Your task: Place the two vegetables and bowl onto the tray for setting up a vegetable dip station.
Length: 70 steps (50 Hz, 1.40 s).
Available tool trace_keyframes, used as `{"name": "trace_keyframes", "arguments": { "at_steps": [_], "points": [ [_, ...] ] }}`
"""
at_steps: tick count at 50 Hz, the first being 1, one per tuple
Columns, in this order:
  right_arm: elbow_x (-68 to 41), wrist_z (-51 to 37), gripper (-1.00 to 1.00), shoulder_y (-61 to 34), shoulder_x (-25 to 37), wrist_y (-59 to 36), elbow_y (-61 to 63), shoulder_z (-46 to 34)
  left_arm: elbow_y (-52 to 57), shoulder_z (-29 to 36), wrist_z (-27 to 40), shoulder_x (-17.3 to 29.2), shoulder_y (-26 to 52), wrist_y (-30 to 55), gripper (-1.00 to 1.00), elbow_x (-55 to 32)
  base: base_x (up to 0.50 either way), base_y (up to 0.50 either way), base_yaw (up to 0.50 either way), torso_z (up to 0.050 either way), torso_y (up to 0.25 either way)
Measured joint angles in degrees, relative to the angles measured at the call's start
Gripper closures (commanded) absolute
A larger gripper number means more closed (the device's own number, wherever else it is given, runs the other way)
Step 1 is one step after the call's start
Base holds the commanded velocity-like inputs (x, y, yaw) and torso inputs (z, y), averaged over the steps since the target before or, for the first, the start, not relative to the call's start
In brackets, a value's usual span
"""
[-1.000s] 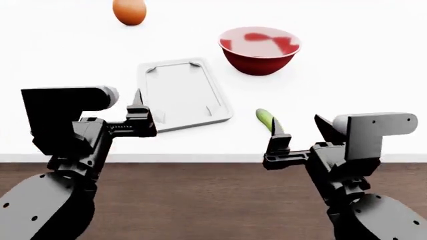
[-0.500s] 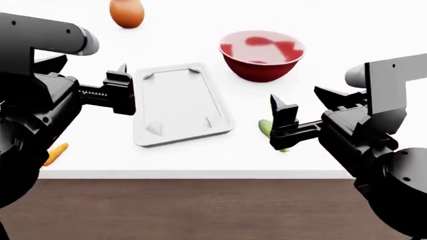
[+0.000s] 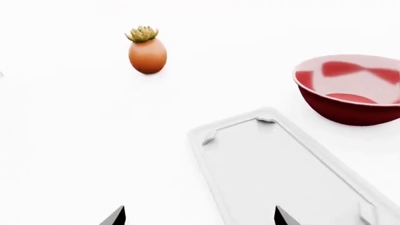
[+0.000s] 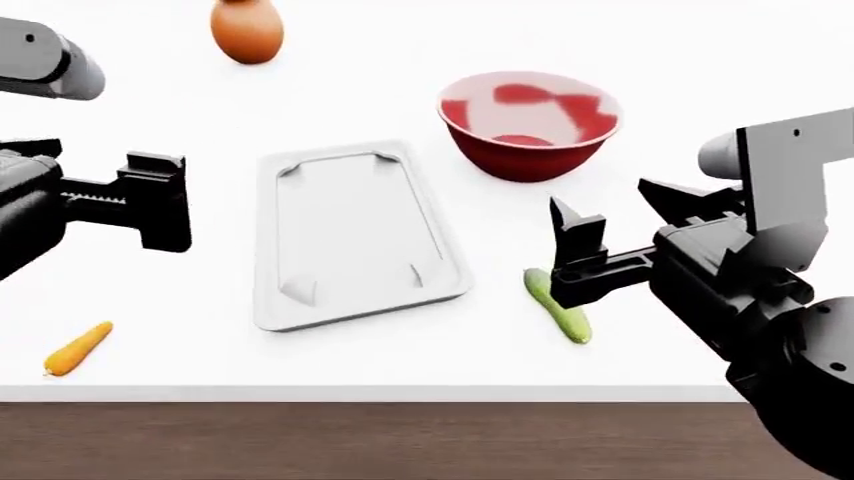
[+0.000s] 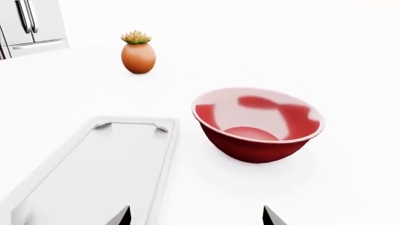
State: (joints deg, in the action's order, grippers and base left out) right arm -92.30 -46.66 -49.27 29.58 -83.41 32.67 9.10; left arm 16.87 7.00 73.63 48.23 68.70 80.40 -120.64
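- Tray (image 4: 350, 235) flat on white desk (image 4: 694, 100), mid-scene in head view, nothing on it; corner tabs visible inside rim.
- Bowl (image 4: 529, 121) upright on desk beyond tray's far right corner, apart from tray; pale inside with red reflections.
- Cucumber (image 4: 557, 305) lying on desk right of tray's near end, near front edge, partly behind right pincer.
- Carrot (image 4: 76, 348) lying on desk at front left, well apart from tray.
- Egg-shaped pot (image 4: 247, 28) with green plant top at far left of desk, well beyond tray.
- Left pincer (image 4: 158, 200) hovering left of tray, above desk; fingertips (image 3: 115, 216) spread wide in left wrist view, nothing between them.
- Right pincer (image 4: 577, 255) hovering just above cucumber, not gripping it; fingertips (image 5: 122, 216) spread wide in right wrist view, nothing held.
- Right wrist view: bowl ahead of the pincer, tray beside it, cabinet (image 5: 28, 26) in background.
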Motion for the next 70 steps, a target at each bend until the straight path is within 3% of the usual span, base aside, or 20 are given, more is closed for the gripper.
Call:
{"name": "trace_keyframes", "arguments": {
  "at_steps": [13, 26, 46, 60, 70],
  "points": [
    [0.8, 0.7, -1.0, 1.3, 1.2, 1.7, 0.4, -0.4, -6.0, 10.6, 2.8, 11.8, 4.6, -1.0, -1.0, -17.8, 0.0, 0.0, 0.0, 0.0, 0.0],
    [4.3, 3.8, -1.0, 3.7, 1.8, 4.1, 0.9, 0.0, -5.2, 14.9, 1.7, 19.0, 3.0, -0.5, -1.0, -26.5, 0.0, 0.0, 0.0, 0.0, 0.0],
    [7.8, 7.1, -1.0, 6.7, 2.2, 6.9, 1.4, -0.4, -6.5, 17.3, 1.1, 22.0, 3.4, 2.0, -1.0, -26.5, 0.0, 0.0, 0.0, 0.0, 0.0],
    [9.8, 9.1, -1.0, 8.3, 2.5, 8.6, 1.4, -0.9, -11.8, 21.4, 2.4, 18.8, 9.5, 6.3, -1.0, -20.8, 0.0, 0.0, 0.0, 0.0, 0.0],
    [10.9, 10.3, -1.0, 9.5, 2.6, 9.7, 1.4, -1.2, -12.4, 27.4, -2.6, 18.5, 12.0, 8.1, -1.0, -14.7, 0.0, 0.0, 0.0, 0.0, 0.0]
  ]
}}
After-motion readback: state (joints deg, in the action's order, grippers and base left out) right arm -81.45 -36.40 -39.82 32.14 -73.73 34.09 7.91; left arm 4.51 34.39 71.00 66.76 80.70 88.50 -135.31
